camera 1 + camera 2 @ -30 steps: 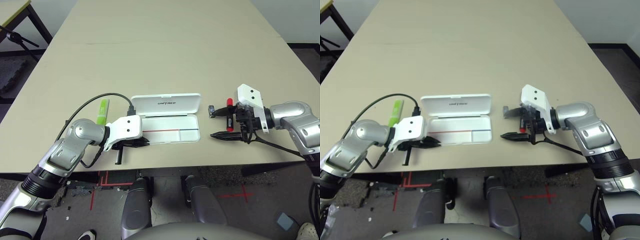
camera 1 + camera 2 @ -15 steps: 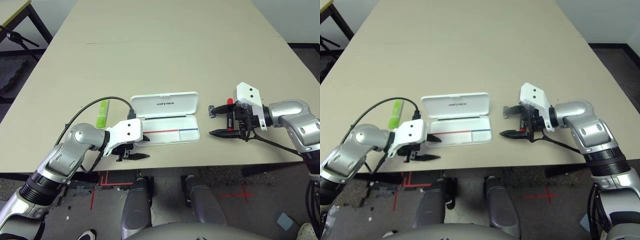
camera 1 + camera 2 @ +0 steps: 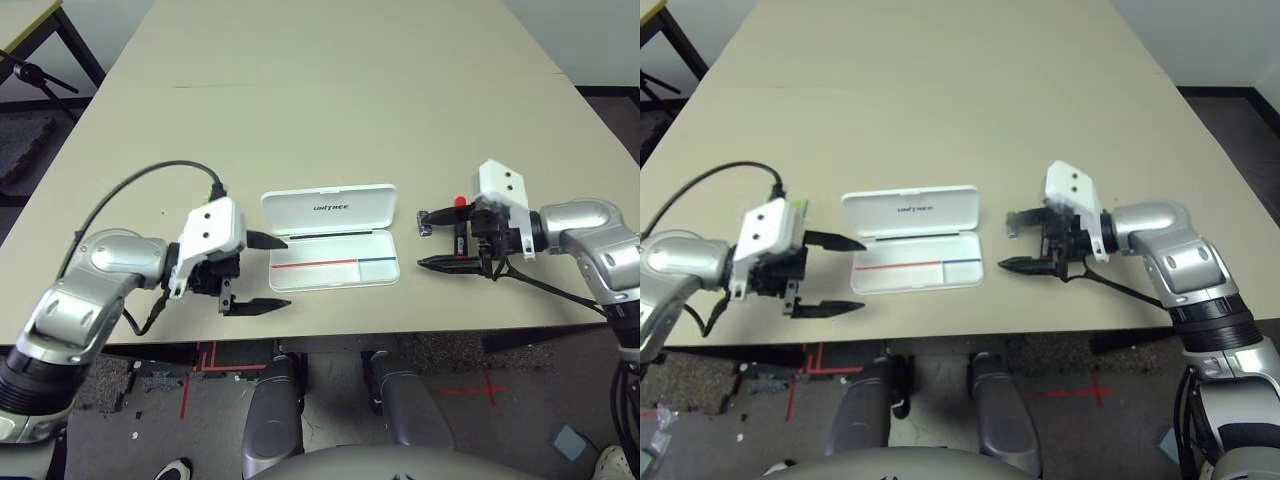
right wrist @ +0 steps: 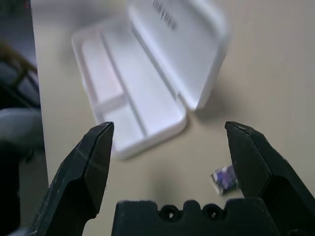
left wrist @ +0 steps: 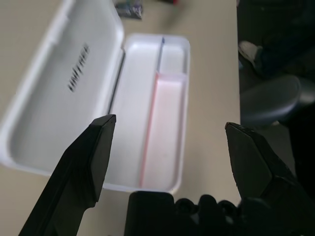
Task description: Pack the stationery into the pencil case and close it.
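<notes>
The white pencil case [image 3: 335, 268] lies open near the table's front edge, its lid [image 3: 330, 207] tilted up behind an empty tray with a red-and-blue line. My left gripper [image 3: 289, 271] is open just left of the case, fingertips at the tray's left end. A sliver of the lime-green highlighter [image 3: 797, 207] peeks out beside that gripper's white mount. My right gripper [image 3: 420, 240] is open to the right of the case, fingers pointing at it. The tiny dark piece [image 4: 224, 178] lies by its far fingertip. The red marker [image 3: 460, 202] shows between that gripper's fingers.
A black cable [image 3: 130, 190] loops from my left wrist over the table. The table's front edge [image 3: 340, 325] runs just below both grippers. The broad tan tabletop [image 3: 340, 90] stretches behind the case.
My left gripper has opened wide and drawn back to the left, away from the case's front-left corner. The right gripper has barely moved. The case stays open in place.
</notes>
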Controlling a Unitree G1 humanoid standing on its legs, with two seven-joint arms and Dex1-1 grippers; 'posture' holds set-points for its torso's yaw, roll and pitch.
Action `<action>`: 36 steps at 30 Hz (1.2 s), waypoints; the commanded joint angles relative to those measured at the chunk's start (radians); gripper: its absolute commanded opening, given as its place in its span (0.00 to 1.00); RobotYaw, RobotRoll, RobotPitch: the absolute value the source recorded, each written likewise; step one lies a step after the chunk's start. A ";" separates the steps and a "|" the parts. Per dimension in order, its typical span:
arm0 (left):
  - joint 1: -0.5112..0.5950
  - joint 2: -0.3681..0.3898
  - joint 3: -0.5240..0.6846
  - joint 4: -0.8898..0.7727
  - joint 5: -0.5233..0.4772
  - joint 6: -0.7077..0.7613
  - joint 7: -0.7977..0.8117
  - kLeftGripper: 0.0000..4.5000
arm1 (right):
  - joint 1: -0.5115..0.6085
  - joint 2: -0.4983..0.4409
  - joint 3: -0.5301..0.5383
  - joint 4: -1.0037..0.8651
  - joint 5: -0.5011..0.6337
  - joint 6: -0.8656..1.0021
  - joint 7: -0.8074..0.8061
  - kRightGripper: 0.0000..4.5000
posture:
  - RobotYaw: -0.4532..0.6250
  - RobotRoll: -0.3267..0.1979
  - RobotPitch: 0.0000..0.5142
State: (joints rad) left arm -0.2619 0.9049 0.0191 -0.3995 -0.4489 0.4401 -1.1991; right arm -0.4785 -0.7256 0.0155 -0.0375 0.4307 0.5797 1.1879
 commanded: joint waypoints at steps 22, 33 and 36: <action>-0.046 -0.050 -0.110 0.043 0.052 -0.043 0.024 1.00 | -0.153 0.308 -0.351 -0.254 -0.103 0.931 -1.014 1.00 | 0.32 0.62 0.38; -0.055 -0.060 -0.125 0.041 0.062 -0.040 0.034 1.00 | -0.021 0.371 -0.323 -0.302 -0.106 0.956 -1.019 1.00 | 0.32 0.62 0.38; -0.063 -0.055 -0.123 0.053 0.073 -0.046 0.036 1.00 | 0.000 0.377 -0.318 -0.296 -0.105 0.954 -1.015 1.00 | 0.33 0.62 0.38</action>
State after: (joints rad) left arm -0.3177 0.8459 -0.0961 -0.3495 -0.3914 0.4017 -1.1664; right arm -0.4952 -0.3513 -0.3117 -0.3276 0.3291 1.5332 0.1698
